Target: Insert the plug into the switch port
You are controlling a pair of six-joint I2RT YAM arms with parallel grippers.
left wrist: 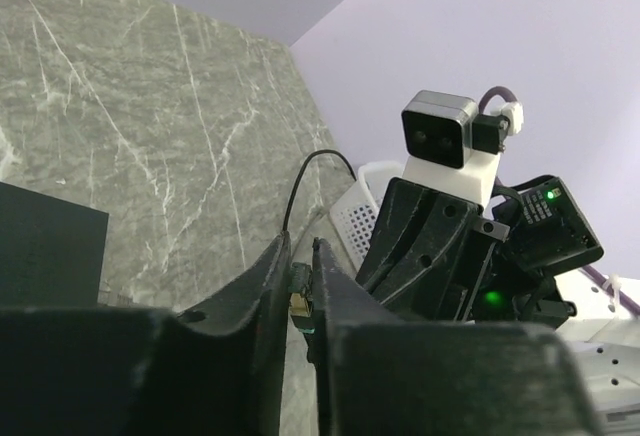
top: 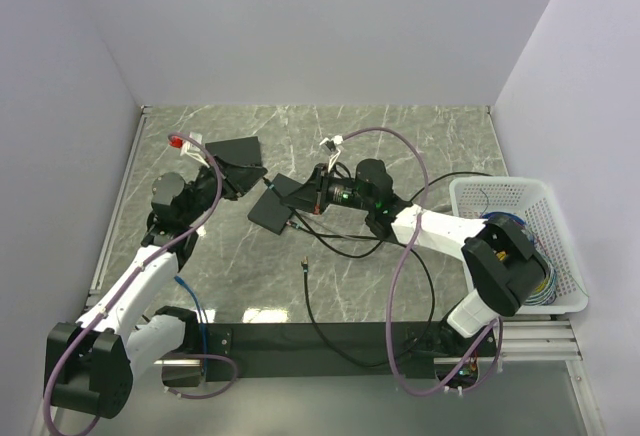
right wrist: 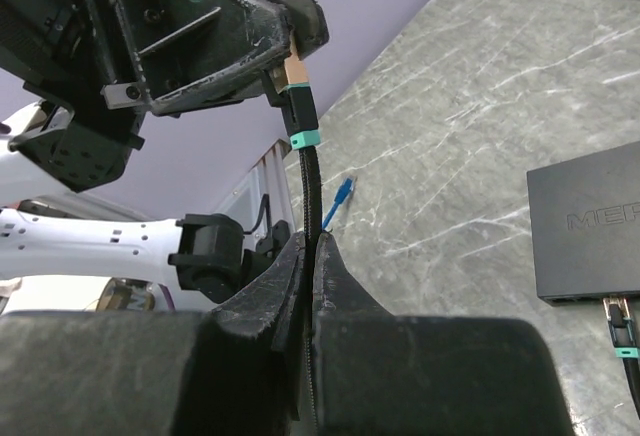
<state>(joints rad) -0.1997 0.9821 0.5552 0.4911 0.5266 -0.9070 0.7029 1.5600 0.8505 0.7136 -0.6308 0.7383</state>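
The right gripper [right wrist: 311,246], clamped on the cable [right wrist: 312,186], offers the plug [right wrist: 295,74] to the left gripper [left wrist: 300,246], whose barely parted fingers [left wrist: 265,286] flank it, likely for a steadier hold; contact is unclear.

Your top camera looks down over the whole table [top: 450,131] from its near edge. Your two wrist cameras sit close, facing each other, and share the plug [right wrist: 294,73] on its black cable [right wrist: 312,196]. The right wrist camera [left wrist: 440,131] shows centre-right in the left view.
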